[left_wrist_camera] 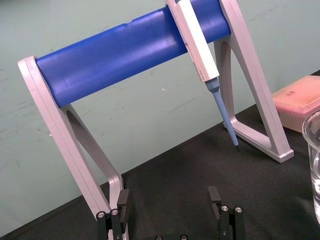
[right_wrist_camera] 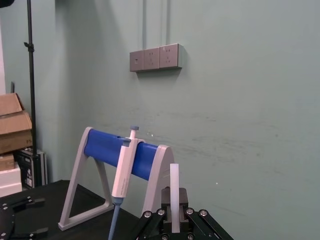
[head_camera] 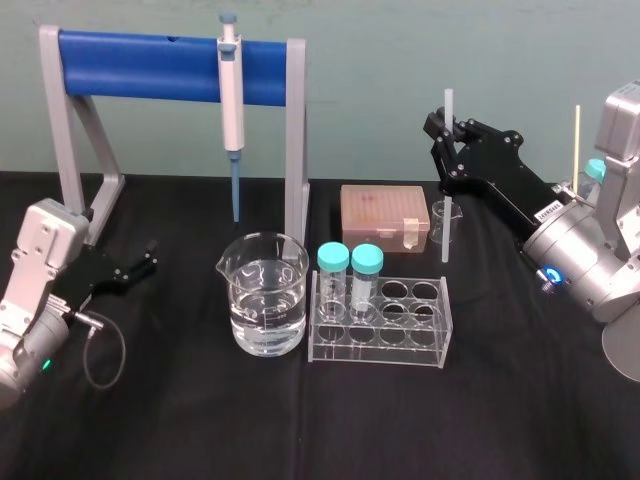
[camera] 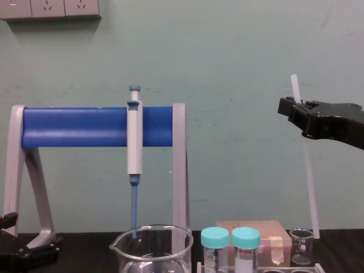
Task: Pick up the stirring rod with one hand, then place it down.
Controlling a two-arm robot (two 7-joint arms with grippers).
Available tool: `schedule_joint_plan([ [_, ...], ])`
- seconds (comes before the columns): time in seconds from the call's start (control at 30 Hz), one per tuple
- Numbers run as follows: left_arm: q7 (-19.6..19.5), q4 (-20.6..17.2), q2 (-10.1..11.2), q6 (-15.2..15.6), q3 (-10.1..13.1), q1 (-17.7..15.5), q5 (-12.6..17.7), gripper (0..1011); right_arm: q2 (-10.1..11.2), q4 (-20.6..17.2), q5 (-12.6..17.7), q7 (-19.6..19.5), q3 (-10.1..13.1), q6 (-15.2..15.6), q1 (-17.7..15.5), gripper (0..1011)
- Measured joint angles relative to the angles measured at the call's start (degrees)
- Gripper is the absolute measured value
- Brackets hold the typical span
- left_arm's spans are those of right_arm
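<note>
Stirring rod point(head_camera: 447, 215) gripped by right hand point(head_camera: 444, 126).

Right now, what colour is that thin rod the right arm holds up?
The stirring rod is translucent white; the chest view shows it best.

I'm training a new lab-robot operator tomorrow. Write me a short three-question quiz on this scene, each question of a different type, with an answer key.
1. Which pincer holds the stirring rod?
2. True or false: the pipette lies flat on its side.
3. How many capped tubes stand in the clear rack? A one, B two, C four.

Key:
1. The right pincer, shut on the rod and holding it upright. The left pincer rests open by the stand.
2. False: it hangs upright from the stand's blue bar.
3. B.
</note>
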Motion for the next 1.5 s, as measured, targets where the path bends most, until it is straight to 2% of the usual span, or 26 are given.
schedule_joint_plan([
  [1.5,0.00,0.00,0.00,0.00,0.00,0.00,0.00,1000,-0.24,0.06,-0.16,0.26,-0.48,0.25,-0.03,73],
])
